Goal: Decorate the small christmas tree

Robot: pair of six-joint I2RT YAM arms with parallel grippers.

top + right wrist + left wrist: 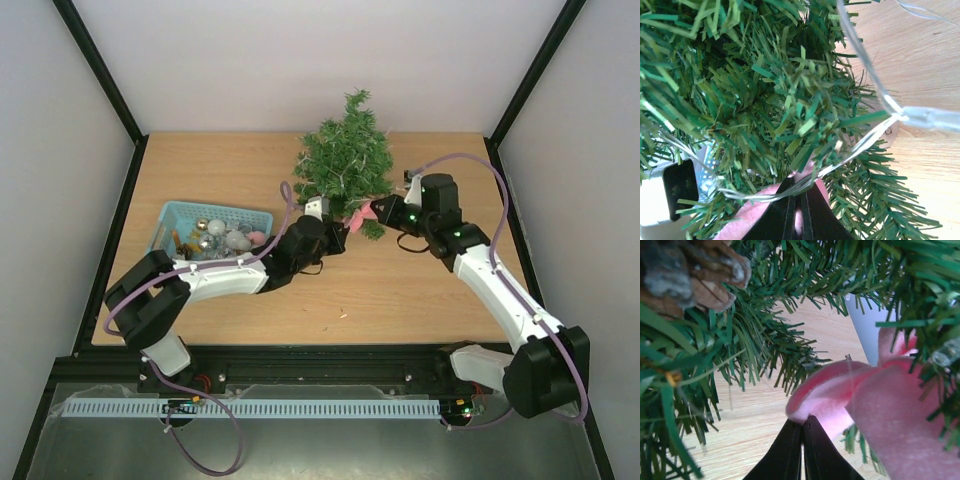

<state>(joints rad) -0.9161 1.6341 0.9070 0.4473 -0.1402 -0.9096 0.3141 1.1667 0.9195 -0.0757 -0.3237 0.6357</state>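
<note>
The small christmas tree (347, 162) stands at the back middle of the table. A pink felt ribbon (360, 214) hangs at its lower front, between both grippers. My left gripper (340, 232) is shut on the ribbon's left end; the left wrist view shows the closed black jaws pinching the pink felt (835, 395). My right gripper (382, 212) is shut on the ribbon's right end; the right wrist view shows pink felt (747, 215) beside the closed jaws, under green branches (765, 90). A clear light wire (865, 87) crosses over the jaws.
A teal basket (170, 215) with several silver, gold and pink baubles sits at the left. A pine cone (700, 275) hangs in the tree near the left gripper. A small scrap (343, 316) lies on the wood near the front.
</note>
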